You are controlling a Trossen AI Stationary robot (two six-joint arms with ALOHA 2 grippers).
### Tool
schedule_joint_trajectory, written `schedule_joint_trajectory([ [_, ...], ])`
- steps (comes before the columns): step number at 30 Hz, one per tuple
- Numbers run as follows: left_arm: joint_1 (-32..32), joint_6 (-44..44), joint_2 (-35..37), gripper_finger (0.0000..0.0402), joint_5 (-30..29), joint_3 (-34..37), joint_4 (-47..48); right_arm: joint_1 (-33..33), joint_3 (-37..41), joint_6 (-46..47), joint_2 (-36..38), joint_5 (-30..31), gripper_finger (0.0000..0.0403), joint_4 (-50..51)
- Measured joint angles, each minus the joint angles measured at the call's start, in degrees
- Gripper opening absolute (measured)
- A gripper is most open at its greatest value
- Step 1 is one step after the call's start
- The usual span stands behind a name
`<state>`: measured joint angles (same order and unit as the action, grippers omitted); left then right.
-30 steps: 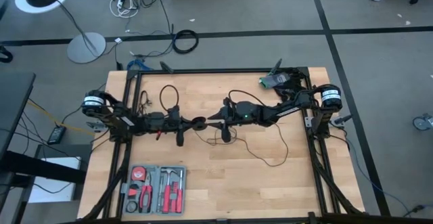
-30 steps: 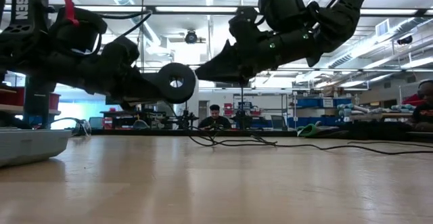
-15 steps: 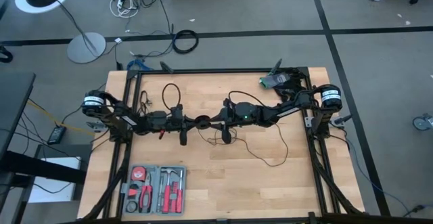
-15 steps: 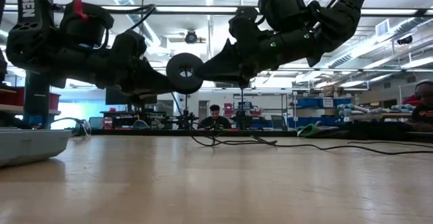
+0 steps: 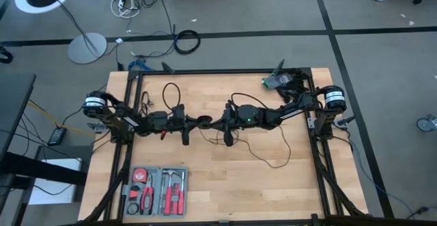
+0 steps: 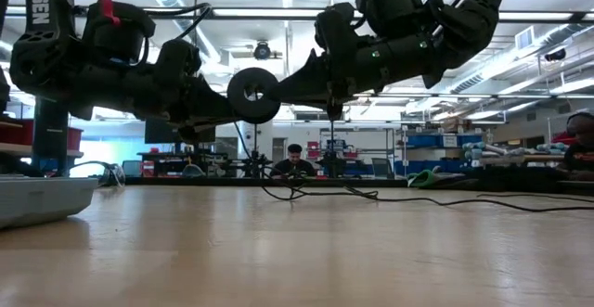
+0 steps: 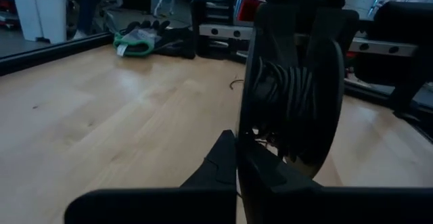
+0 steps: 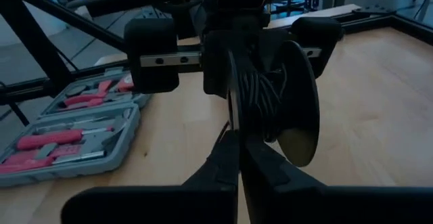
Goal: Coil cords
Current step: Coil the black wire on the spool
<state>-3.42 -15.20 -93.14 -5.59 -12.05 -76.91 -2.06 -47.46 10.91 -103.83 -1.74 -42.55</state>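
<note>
High view is showing both my arms meeting nose to nose over the middle of the table (image 5: 287, 185). My left jaws (image 5: 193, 124) are clenching a round black spool (image 6: 253, 95), holding it up in the air. My right jaws (image 5: 213, 124) are pinched shut on its rim. The cord (image 5: 273, 159) is trailing in loose loops across the table toward my right side, some turns wound on the spool.

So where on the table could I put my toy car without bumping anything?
The bare wood beside the tool case, toward the table's right front corner, is free. The middle is crowded: both arms meet there around a spool, and the black wire trails nearby.
</note>
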Motion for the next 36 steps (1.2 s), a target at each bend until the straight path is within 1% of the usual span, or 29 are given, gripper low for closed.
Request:
schedule_joint_trajectory([
  [6,0.00,-0.58,-0.02,0.0006,2.66,0.09,-0.67,0.80,0.54,1.60,0.04,0.64,0.0002,0.12],
  [9,0.00,-0.68,-0.02,0.0006,3.75,0.83,-3.12,1.46,0.66,2.58,0.04,1.45,0.0001,0.17],
  [15,0.07,-0.68,-0.02,0.0006,4.09,2.34,-9.22,2.18,0.63,3.00,-0.07,2.16,0.0001,-0.63],
  [21,0.04,-1.18,0.02,0.0006,4.55,2.24,-9.46,2.06,0.66,3.18,-0.11,1.94,0.0000,-1.06],
  [26,0.00,-1.33,0.07,0.0006,6.26,1.66,-9.52,2.04,0.74,3.86,-0.11,0.96,0.0000,-0.89],
  [36,0.00,-1.53,0.09,0.0006,6.73,1.55,-10.37,2.00,0.74,4.55,-0.17,0.37,0.0001,-1.07],
])
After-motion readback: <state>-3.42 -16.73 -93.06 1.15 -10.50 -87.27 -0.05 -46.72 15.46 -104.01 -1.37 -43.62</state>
